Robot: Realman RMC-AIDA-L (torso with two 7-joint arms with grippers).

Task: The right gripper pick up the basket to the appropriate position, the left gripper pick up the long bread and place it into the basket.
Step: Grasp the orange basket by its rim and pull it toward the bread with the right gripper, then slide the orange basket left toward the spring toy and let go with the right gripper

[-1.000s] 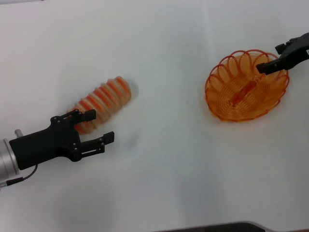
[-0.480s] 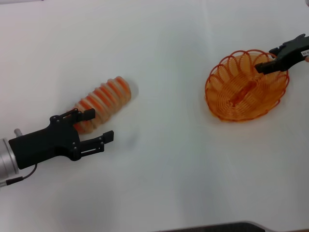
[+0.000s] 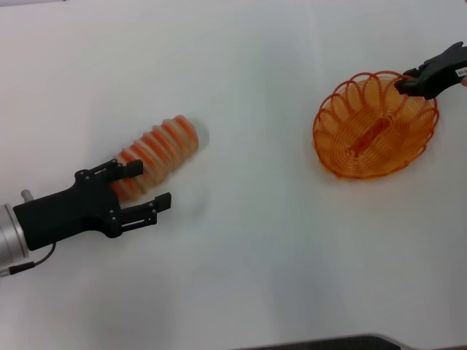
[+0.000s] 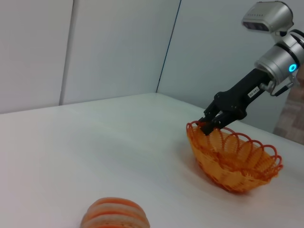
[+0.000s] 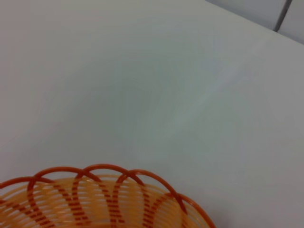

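1. Right gripper (image 3: 410, 82), black and two-fingered, reaches in from the far right edge with its fingers pinched onto the looped rim of the oval orange wire basket (image 3: 374, 125); in the left wrist view its arm slopes down to that rim and the basket sits tilted.
2. Left gripper (image 3: 146, 186), black on a silver wrist, lies low at the near left, fingers spread around the near end of the long striped tan-and-orange toy bread (image 3: 155, 154).
3. The bread rests on the white table (image 3: 248, 240), well apart from the basket.
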